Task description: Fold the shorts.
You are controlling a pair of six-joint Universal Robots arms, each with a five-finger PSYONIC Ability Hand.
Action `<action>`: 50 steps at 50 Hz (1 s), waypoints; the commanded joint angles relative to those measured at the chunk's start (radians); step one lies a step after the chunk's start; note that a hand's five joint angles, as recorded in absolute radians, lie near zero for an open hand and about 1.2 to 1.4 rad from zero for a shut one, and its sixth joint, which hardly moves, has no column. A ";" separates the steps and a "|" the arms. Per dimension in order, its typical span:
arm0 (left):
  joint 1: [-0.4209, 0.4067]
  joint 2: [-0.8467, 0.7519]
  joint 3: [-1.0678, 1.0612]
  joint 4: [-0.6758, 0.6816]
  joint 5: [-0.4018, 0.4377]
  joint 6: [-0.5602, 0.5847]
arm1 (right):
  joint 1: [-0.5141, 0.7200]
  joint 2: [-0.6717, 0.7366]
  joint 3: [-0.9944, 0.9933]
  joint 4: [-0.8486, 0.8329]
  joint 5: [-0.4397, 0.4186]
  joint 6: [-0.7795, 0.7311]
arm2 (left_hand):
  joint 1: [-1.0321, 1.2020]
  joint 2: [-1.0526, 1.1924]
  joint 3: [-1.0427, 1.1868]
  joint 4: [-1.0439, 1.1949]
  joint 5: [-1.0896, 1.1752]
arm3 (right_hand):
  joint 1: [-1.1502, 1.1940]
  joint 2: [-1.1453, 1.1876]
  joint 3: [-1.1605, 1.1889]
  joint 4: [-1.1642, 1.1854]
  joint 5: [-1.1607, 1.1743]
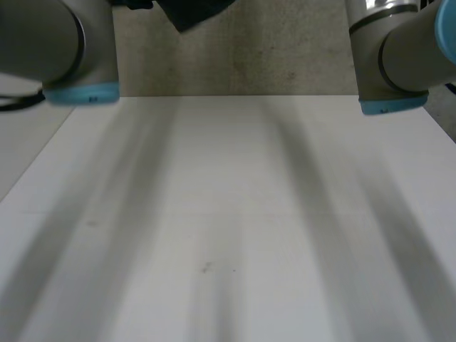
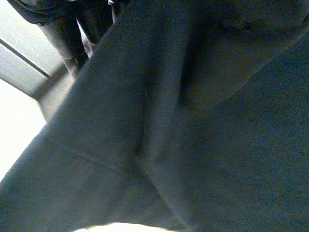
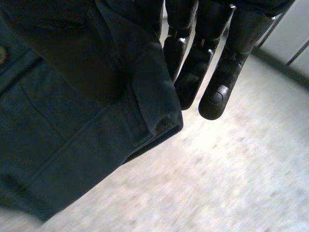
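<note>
hanging cloth: the shorts show as a dark flap at 12 o'clock in the head view, up off the table and between the two arms.
table: the white table spreads from 9 to 3 o'clock below the arms; the flap shows above its far edge.
wall: a mottled beige wall stands past that far edge, toward 12 o'clock.
left arm: the left arm, grey with a light-blue cap, sits at 10 o'clock.
right arm: the right arm, also grey and blue-capped, sits at 2 o'clock.
left hand: the left hand shows black in its wrist view, with the shorts hanging in front of its palm and covering most of it.
left hand hold: it is clamped on the cloth.
cloth at the left hand: broad soft folds, with a stitched seam crossing the cloth well away from the hand.
right hand: the right hand is raised, pointing up, in its wrist view, with the shorts just beside it, touching it and covering one side.
right hand hold: cannot tell whether it pinches the cloth; the covered side hides this.
cloth at the right hand: a folded hem corner lies against the hand.
</note>
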State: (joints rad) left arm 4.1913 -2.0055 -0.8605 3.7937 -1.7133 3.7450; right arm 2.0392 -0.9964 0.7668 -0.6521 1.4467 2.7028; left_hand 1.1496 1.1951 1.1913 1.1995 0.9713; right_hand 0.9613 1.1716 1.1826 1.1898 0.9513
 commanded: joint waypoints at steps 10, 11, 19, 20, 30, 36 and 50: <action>0.036 -0.119 -0.501 -0.106 0.006 -0.103 | 0.042 0.149 0.296 0.408 -0.006 -0.012 | 0.247 0.201 0.205 0.197 0.250 | 0.435 0.225 0.214 0.207 0.270; 0.036 -0.159 -0.537 -0.112 0.004 -0.102 | 0.048 0.165 0.304 0.423 -0.005 -0.014 | 0.247 0.201 0.205 0.197 0.250 | 0.435 0.225 0.214 0.207 0.270; 0.023 -0.240 -0.664 -0.227 0.008 -0.103 | 0.053 0.252 0.341 0.609 0.006 -0.014 | 0.247 0.201 0.205 0.197 0.250 | 0.435 0.225 0.214 0.207 0.270; 0.021 -0.237 -0.673 -0.239 0.009 -0.105 | 0.052 0.246 0.350 0.620 0.006 -0.011 | 0.247 0.201 0.205 0.197 0.250 | 0.435 0.225 0.214 0.207 0.270; 0.022 -0.044 -0.802 -0.305 0.024 -0.108 | 0.042 0.070 0.534 0.626 -0.035 0.063 | -0.760 -0.805 -0.801 -0.810 -0.756 | 0.435 0.225 0.214 0.207 0.270; 0.101 0.079 -0.871 -0.305 0.021 -0.155 | -0.001 -0.002 0.678 0.618 -0.127 0.077 | -0.751 -0.797 -0.793 -0.801 -0.747 | 0.435 0.225 0.214 0.207 0.270; 0.207 0.126 -0.960 -0.515 0.165 -0.525 | -0.056 -0.050 0.776 0.577 -0.147 0.182 | -0.654 -0.700 -0.696 -0.704 -0.650 | 0.435 0.225 0.214 0.207 0.270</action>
State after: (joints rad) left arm 4.3557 -1.8773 -1.7958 3.3904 -1.6458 3.3369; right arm 1.9916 -1.0475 1.5384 -0.0720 1.2997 2.8486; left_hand 0.3901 0.4020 0.4025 0.4024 0.2347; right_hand 0.9660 1.1716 1.1876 1.1898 0.9513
